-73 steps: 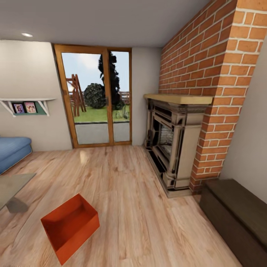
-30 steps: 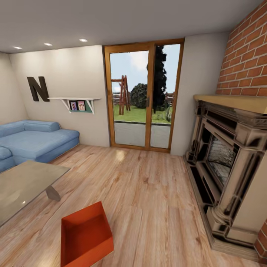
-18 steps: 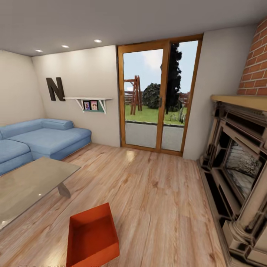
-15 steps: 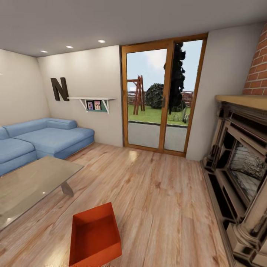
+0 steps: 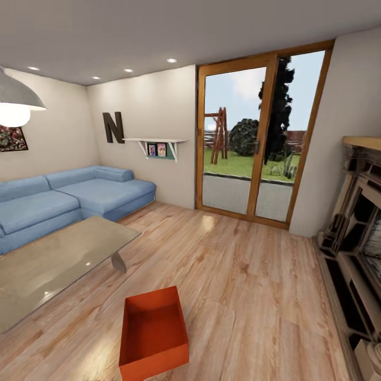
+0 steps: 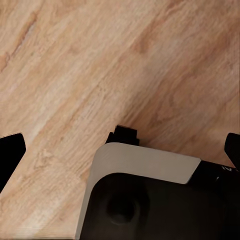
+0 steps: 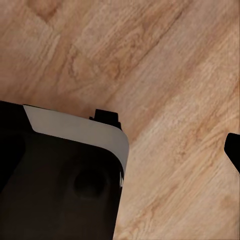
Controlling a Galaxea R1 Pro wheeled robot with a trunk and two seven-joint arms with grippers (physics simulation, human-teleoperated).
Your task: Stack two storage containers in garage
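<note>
One orange-red open-topped storage container (image 5: 153,334) stands empty on the light wood plank floor of the living room, low in the head view and just left of centre. My left gripper (image 6: 122,152) hangs open over bare planks, its black fingertips (image 6: 10,156) at the picture's two sides, nothing between them. My right gripper (image 7: 122,150) is also open over the planks, with one black fingertip (image 7: 233,150) showing at the edge. Neither gripper is near the container. The garage is out of view.
A glass-topped coffee table (image 5: 53,264) stands left of the container, with a blue corner sofa (image 5: 63,198) behind it. Glass doors (image 5: 254,143) are in the far wall and the fireplace (image 5: 360,238) is on the right. Open planks lie between container and fireplace.
The camera has turned left: the fireplace slid to the right edge, and the sofa, table and a lamp came into view. The container stays on the floor.
</note>
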